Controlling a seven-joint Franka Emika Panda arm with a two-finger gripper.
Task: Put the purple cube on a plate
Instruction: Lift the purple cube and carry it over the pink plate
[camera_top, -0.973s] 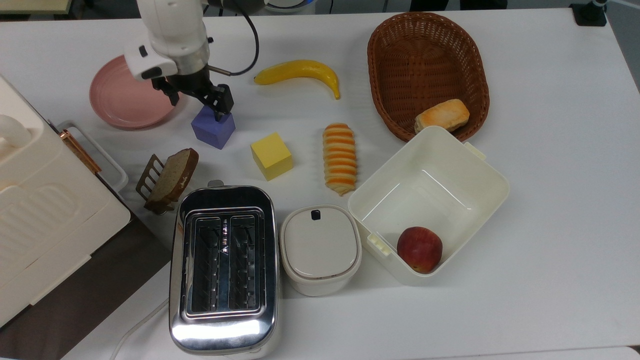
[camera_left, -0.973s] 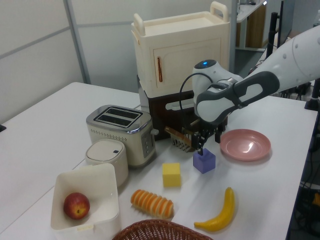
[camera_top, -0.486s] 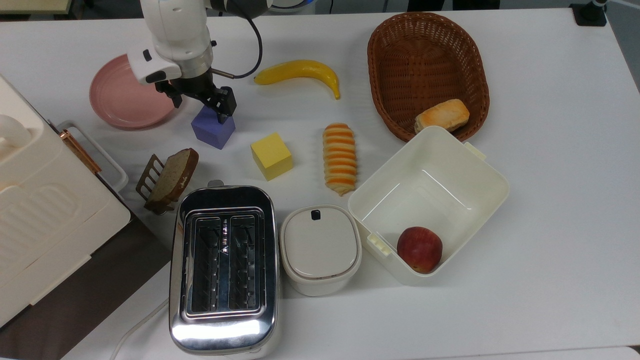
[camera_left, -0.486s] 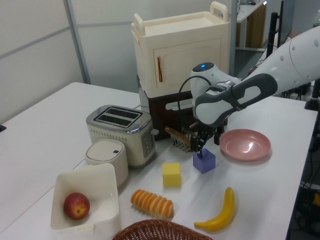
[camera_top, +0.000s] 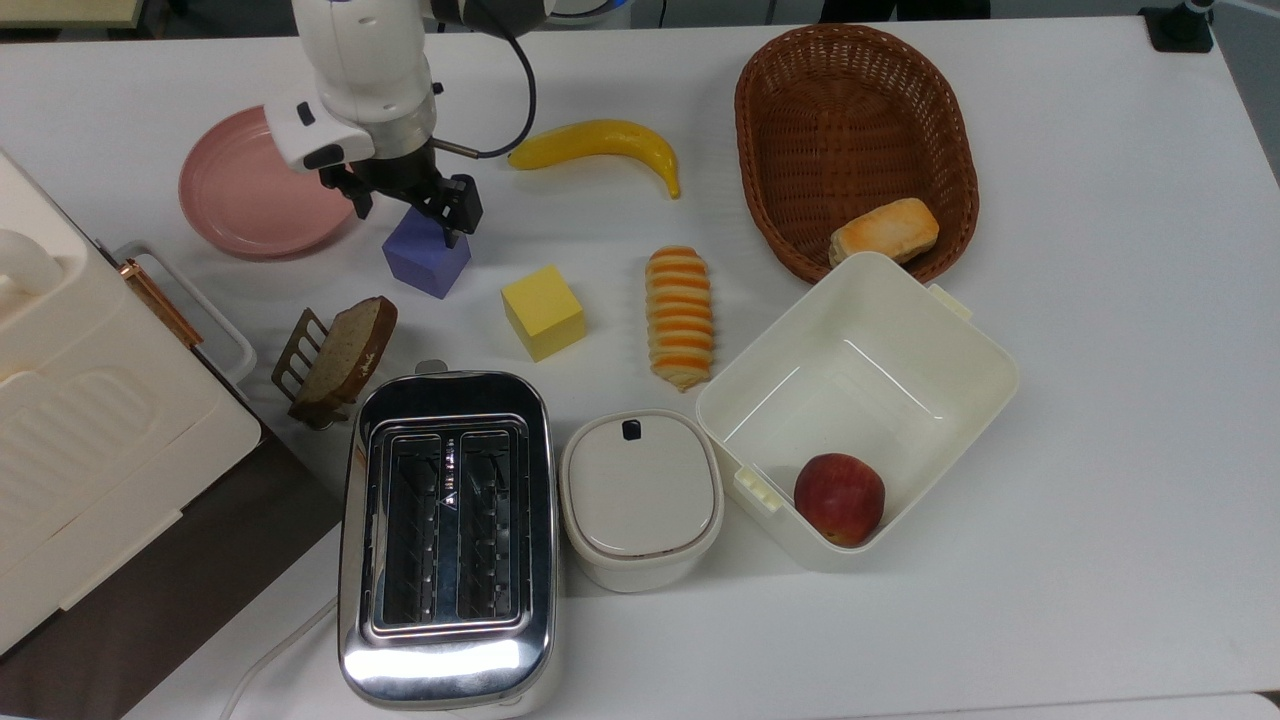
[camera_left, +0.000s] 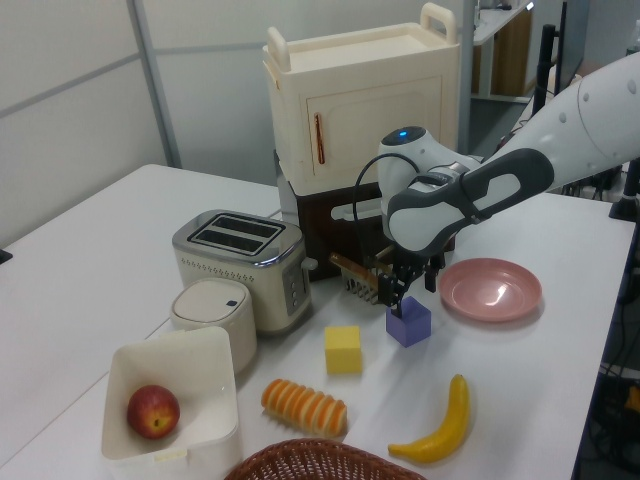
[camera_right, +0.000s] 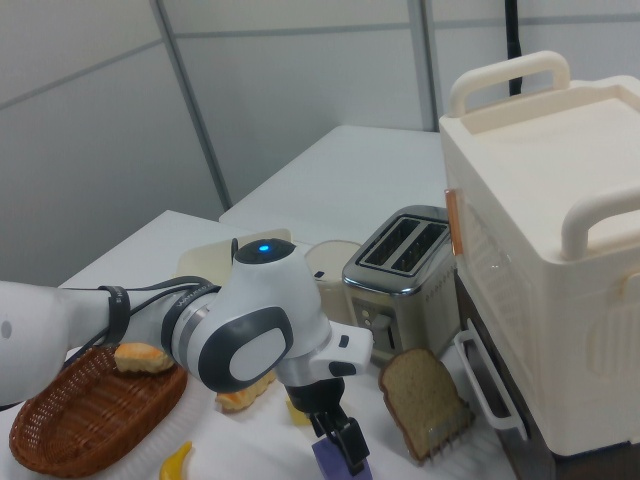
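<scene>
On a white desk (camera_top: 1100, 300), the pincer (camera_top: 408, 205) hangs spread wide directly over the purple cube (camera_top: 425, 258), which sits on the desk just beside the bare pink plate (camera_top: 240, 195). A brown wicker basket (camera_top: 850, 120) holds a bread roll (camera_top: 884, 231). An open cream box (camera_top: 940, 330) holds a red apple (camera_top: 839, 498).

Purple cube (camera_top: 425, 259): matte blue-violet, plain faces, resting flat on the white tabletop (camera_top: 1100, 300), turned cornerwise in the top view, upper face partly hidden. Pink plate (camera_top: 245, 195): round, shallow, glossy, raised rim, upright on the tabletop, nothing in it. Cube just beside the plate's rim, on the top view's right, apart from it.
</scene>
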